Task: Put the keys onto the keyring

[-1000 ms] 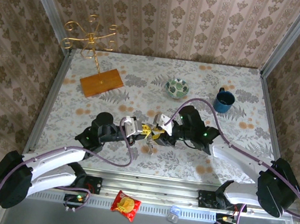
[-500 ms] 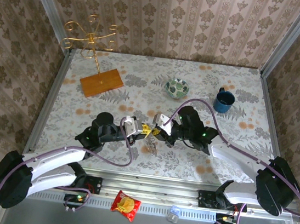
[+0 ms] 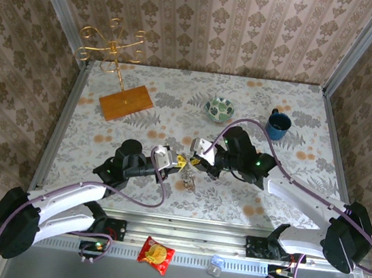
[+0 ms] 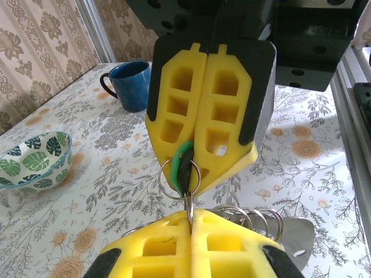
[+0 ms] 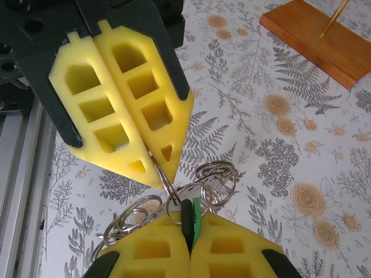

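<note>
1. At the far left, towards the back, I see the gold wire stand [image 3: 112,47] on its wooden base [image 3: 125,102], well apart from the work.
2. My left gripper [image 3: 176,160] hangs over the middle of the surface [image 3: 104,135]. Its jaws are pressed together on the edge of the thin metal keyring [image 5: 166,184].
3. The keys [image 5: 190,215] sit between the two grippers, clear of the surface, with the green and black heads side by side and touching the keyring. A cluster of loose rings [image 5: 215,172] lies just below. It hangs clear of the surface.
4. My right gripper [image 3: 195,161] meets the left one tip to tip, its jaws clamped on the key heads.
5. Behind and to the right stand the patterned bowl [image 3: 219,109] and then the blue mug [image 3: 278,126], apart from each other.
</note>
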### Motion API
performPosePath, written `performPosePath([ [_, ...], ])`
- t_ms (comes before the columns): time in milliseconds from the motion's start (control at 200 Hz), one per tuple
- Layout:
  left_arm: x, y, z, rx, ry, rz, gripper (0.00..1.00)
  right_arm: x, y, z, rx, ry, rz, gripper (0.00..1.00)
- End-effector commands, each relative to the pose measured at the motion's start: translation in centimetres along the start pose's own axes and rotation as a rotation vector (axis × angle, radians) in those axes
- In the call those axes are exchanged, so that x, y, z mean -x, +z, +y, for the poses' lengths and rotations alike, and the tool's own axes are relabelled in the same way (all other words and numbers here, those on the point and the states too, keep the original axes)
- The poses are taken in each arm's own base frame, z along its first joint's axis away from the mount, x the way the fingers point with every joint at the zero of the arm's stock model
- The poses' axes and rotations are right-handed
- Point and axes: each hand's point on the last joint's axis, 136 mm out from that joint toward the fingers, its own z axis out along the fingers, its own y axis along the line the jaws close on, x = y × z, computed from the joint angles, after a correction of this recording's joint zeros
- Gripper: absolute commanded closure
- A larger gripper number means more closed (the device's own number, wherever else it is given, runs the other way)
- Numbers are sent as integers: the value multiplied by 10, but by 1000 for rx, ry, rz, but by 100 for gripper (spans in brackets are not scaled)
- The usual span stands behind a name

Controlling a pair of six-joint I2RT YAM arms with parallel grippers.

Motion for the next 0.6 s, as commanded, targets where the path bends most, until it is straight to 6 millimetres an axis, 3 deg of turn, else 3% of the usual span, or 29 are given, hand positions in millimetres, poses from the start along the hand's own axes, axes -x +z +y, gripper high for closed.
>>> performPosePath([
  [0, 9, 0, 4, 12, 31, 0, 95, 10, -11, -1, -10, -25, -2, 100],
  [190, 13, -5, 11, 65, 39, -20, 63, 14, -19, -3, -33, -34, 12, 100],
  [310, 24, -16, 30, 203, 46, -81, 49, 19, -23, -2, -39, -42, 19, 100],
  [440, 37, -52, 65, 461, 4, -197, 35, 27, -21, 3, -32, -58, 14, 100],
  [595, 38, -105, 95, 718, -53, -260, 31, 48, -9, 16, 6, -84, -27, 100],
])
